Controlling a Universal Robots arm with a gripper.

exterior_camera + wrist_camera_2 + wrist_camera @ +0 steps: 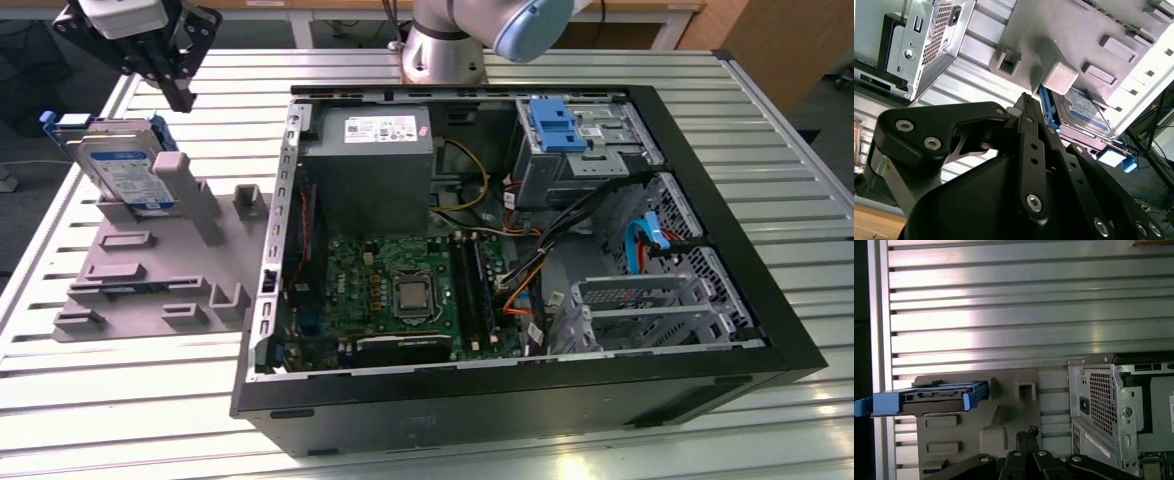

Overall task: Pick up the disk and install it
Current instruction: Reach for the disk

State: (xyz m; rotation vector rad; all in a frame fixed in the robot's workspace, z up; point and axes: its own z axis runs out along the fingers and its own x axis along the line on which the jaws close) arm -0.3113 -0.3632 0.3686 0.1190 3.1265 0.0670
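Exterior view is showing the disk (123, 172) standing on edge in a grey holder (147, 275) on the counter (120, 400), just beside the open case (534, 405) on the exterior view's left. It is leaning against a post (180, 190) with its label face tilting upward, and its blue-railed upper edge is running along the counter's slats, as the first wrist view is also showing (939, 395). The case is lying on its side, holding a power supply (367, 170), a motherboard (400, 290), loose cables (534, 235) and a bare blue bracket (554, 125) in the drive cage. The arm (447, 45) is reaching across from behind the case, its jaws pointing down above the disk, pressed together, gripping nothing and not touching it.
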